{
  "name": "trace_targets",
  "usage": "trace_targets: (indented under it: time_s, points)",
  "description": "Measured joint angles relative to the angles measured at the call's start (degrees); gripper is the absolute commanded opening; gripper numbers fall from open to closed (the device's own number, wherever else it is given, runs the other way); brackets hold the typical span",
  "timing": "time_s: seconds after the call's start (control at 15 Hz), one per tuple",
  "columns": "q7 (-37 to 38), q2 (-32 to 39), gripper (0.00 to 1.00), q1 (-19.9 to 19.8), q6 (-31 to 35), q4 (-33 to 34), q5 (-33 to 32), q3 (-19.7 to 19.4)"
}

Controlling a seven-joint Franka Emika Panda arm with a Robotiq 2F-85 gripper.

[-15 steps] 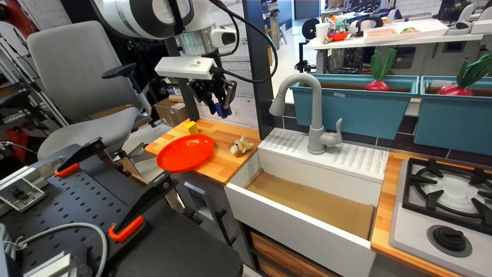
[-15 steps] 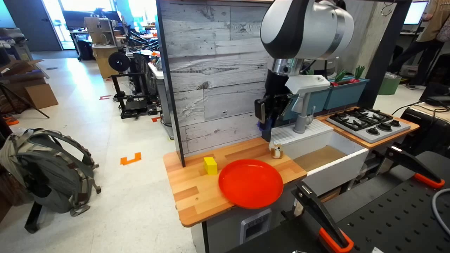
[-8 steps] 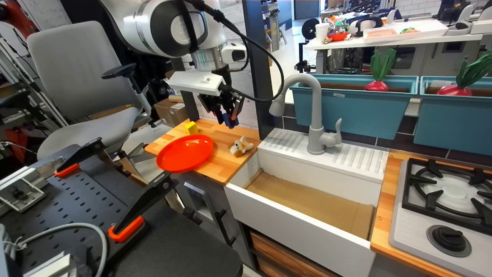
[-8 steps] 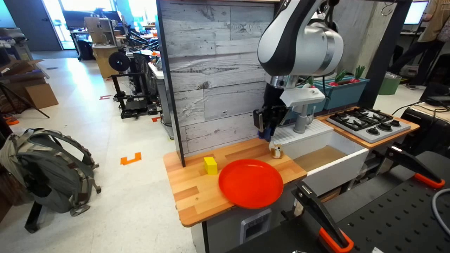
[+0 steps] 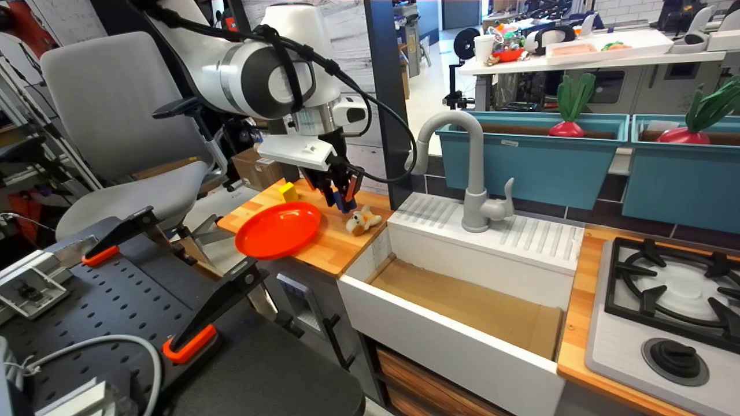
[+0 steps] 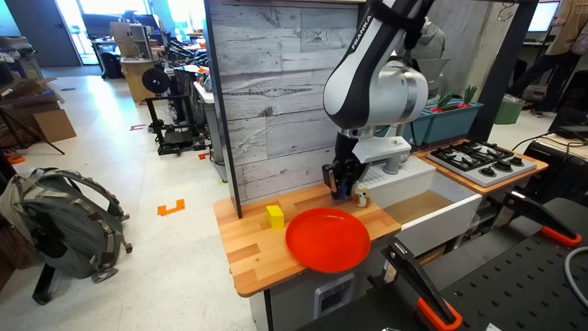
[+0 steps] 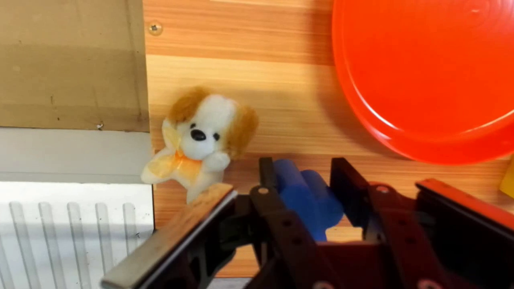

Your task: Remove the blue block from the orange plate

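The blue block [image 7: 301, 196] is small, chunky and bright blue, with rounded lobes. My gripper [image 7: 304, 176] is shut on it, with the block between the two black fingers. Both exterior views show the block [image 5: 346, 203] [image 6: 340, 192] low at the back of the wooden counter, off the plate. I cannot tell whether it touches the wood. The orange plate [image 5: 277, 230] is round, flat and bare. It lies at the counter's front edge in an exterior view [image 6: 327, 241] and at the upper right in the wrist view [image 7: 421, 72].
A small plush dog [image 7: 204, 136] lies close beside the gripper, near the sink [image 5: 457, 352] edge. A yellow block [image 6: 275, 217] stands beside the plate. A grey faucet [image 5: 477, 173] rises behind the sink. A wood-panel wall [image 6: 285, 92] stands behind the counter.
The arm has moved down, carrying the blue block from high in the air to just at the counter near the plush dog. The plate, dog and yellow block have not moved.
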Motion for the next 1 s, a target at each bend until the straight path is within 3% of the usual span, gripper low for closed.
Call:
trace_targets:
  time_s: [0.13,0.2,0.27,0.6,1.0]
  points:
    - [0.2,1.0,0.15,0.5,-0.3,1.1,0.0,-0.2]
    - [0.3,1.4,0.65,0.7,-0.5,1.6,0.0,-0.2]
    - [0.5,1.7,0.66,0.9,-0.8,2.0,0.0,-0.2]
    - [1.2,2.1,1.00,1.1,-4.5,3.4,0.0,-0.2]
    - [0.6,-1.4,1.00,1.2,-2.7,0.9,-0.1,1.2]
